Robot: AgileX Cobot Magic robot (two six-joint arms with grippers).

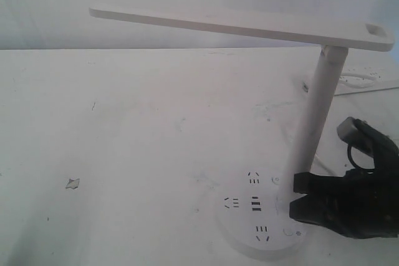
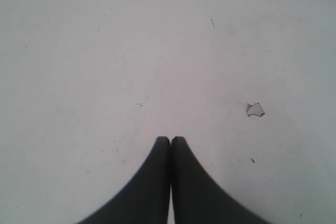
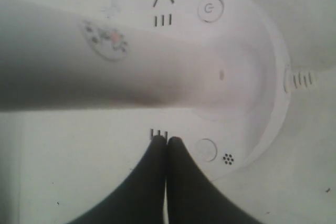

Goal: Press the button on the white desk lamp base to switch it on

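Note:
The white desk lamp base (image 1: 240, 228) sits at the front right of the table, its socket slots facing up. The button (image 1: 288, 231) lies near the base's front edge beside a tiny sun-like mark; the smaller button (image 1: 276, 180) is farther back. My right gripper (image 1: 294, 195) is shut and empty, hovering over the base's right side by the stem. In the right wrist view its tips (image 3: 167, 139) sit over socket slots, just beside the button (image 3: 206, 149) and apart from it. My left gripper (image 2: 170, 139) is shut over bare table, away from the lamp.
The lamp stem (image 1: 315, 116) rises from the base to the long flat lamp head (image 1: 243, 26) reaching left. A white cable and plug strip (image 1: 355, 80) lie at the back right. A small chip (image 1: 72, 183) marks the tabletop at left. The lamp cord (image 3: 302, 80) leaves the base rim.

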